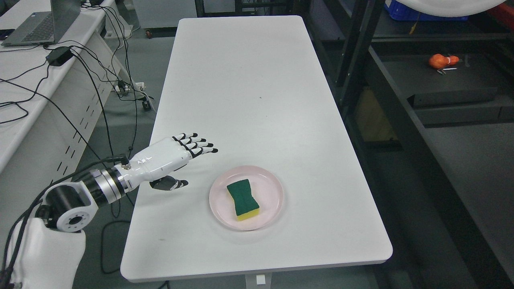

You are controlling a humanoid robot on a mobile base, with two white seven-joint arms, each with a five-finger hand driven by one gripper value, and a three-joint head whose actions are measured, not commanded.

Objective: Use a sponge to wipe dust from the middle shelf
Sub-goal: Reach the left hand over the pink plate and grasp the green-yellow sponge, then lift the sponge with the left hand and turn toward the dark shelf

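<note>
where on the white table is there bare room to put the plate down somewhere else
The whole far half of the white table beyond the pink plate is bare, as is the strip between the plate and the right edge. The near left is tighter: the left hand, open, hovers beside the plate holding the sponge.

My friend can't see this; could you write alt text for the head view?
A robot's left hand, fingers open, hovers over a white table beside a pink plate holding a green-and-yellow sponge.

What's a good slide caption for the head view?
Left hand open beside pink plate holding green-and-yellow sponge.
</note>
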